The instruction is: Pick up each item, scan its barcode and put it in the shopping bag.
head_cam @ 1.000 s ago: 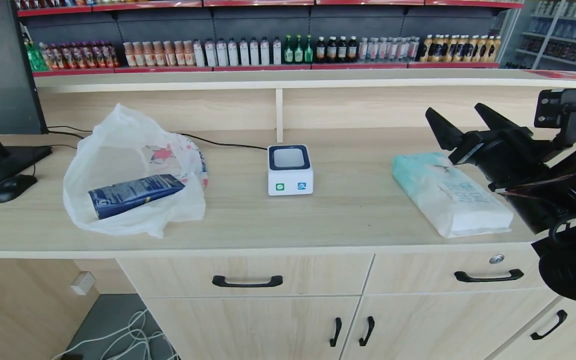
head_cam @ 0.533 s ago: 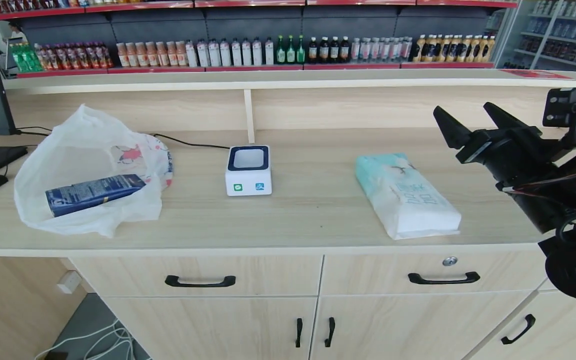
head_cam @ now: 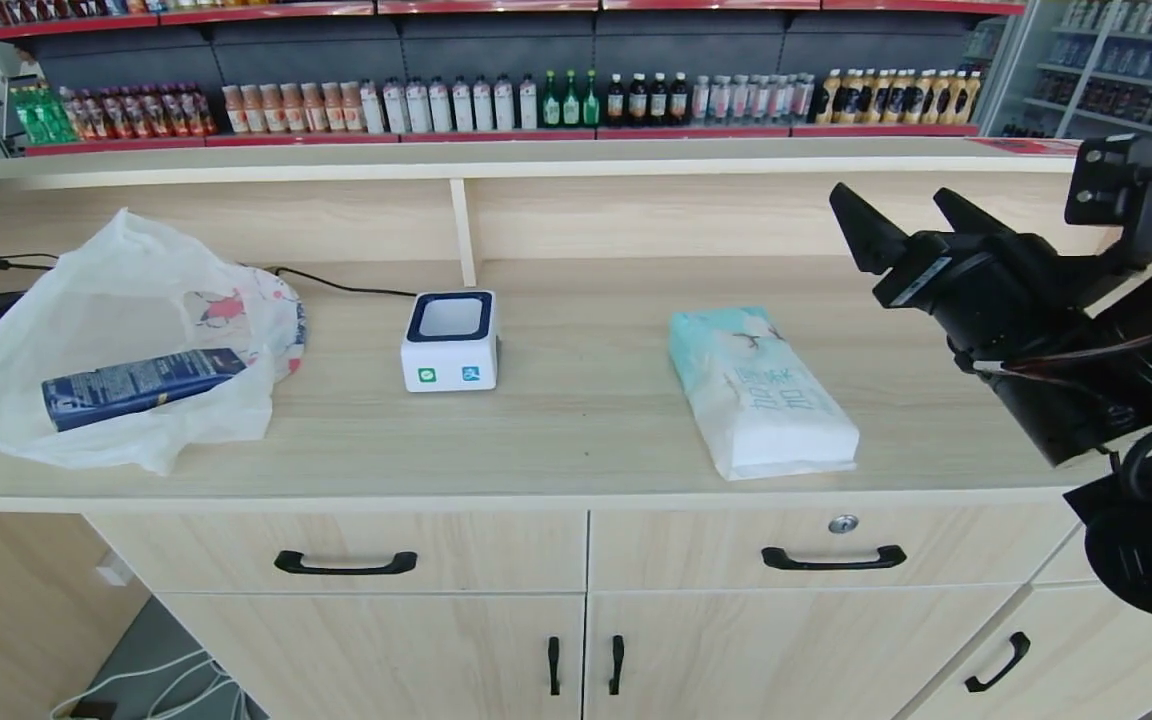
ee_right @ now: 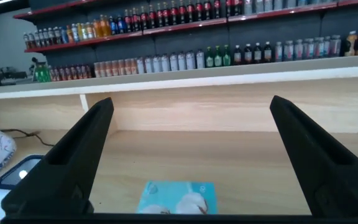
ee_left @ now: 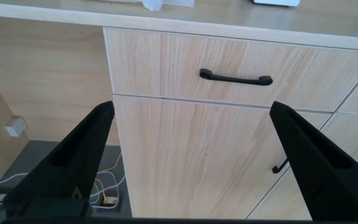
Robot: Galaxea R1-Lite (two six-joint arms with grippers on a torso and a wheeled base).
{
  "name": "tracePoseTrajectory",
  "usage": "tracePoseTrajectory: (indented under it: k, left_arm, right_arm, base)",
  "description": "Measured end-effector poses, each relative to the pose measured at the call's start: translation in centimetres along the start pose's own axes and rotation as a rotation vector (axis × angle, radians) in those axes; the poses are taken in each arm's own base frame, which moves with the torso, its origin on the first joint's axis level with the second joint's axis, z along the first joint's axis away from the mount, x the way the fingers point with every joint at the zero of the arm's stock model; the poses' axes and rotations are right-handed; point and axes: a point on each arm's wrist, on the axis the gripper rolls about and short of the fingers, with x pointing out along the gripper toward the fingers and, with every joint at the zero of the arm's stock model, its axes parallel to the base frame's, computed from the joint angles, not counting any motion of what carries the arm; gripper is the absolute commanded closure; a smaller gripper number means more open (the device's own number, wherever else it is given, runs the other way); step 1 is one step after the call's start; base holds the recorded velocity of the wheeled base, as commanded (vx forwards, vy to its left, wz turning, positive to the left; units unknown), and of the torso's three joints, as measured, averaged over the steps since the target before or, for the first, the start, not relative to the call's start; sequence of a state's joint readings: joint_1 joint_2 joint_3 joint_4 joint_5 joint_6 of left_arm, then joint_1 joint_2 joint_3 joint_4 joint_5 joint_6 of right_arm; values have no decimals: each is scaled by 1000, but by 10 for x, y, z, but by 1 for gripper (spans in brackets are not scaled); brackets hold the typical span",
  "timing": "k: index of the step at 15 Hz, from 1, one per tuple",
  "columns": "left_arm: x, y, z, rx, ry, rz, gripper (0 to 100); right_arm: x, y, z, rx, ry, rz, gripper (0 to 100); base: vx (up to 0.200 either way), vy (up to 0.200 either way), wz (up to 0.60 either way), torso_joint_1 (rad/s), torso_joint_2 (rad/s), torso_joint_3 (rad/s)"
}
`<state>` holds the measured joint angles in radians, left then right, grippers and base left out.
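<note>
The tissue pack (head_cam: 761,395) lies on the worktop (head_cam: 576,430), well apart from the right gripper (head_cam: 904,212), which is raised to its right, spread wide and empty. The shopping bag (head_cam: 116,290) half veils a blue packet (head_cam: 141,385).

No wording can be made out. The scanner (head_cam: 449,340) at mid-counter carries a green and a blue square icon on its near face. The tissue pack (head_cam: 761,392) to its right bears pale-blue characters. The blue packet (head_cam: 141,386) in the shopping bag (head_cam: 126,300) at left and the far bottles (head_cam: 496,100) carry print too small to read.
</note>
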<state>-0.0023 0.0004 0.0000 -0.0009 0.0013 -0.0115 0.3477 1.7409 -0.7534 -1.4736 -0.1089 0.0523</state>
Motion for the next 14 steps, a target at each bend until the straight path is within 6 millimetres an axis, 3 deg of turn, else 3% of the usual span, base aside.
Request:
tracePoseTrajectory:
  k: [4, 7, 9, 12, 14]
  left_arm:
    - [0, 0, 0, 0, 0, 1, 0]
    - [0, 0, 0, 0, -1, 1, 0]
    - [0, 0, 0, 0, -2, 0, 0]
    - [0, 0, 0, 0, -2, 0, 0]
    - [0, 0, 0, 0, -2, 1, 0]
  right_arm:
    - [0, 15, -4, 33, 75, 25, 0]
    - [-1, 25, -9, 31, 257, 45, 0]
    - [-3, 24, -21, -8, 521, 31, 0]
    - [1, 22, -12, -17, 745, -1, 0]
    - [10, 22, 1, 10, 798, -28, 0]
  base:
    - [0, 0, 0, 0, 0, 0]
    - [0, 0, 0, 0, 0, 0]
    - [0, 0, 0, 0, 0, 0]
    - [0, 0, 0, 0, 0, 0]
    - [0, 0, 0, 0, 0, 0]
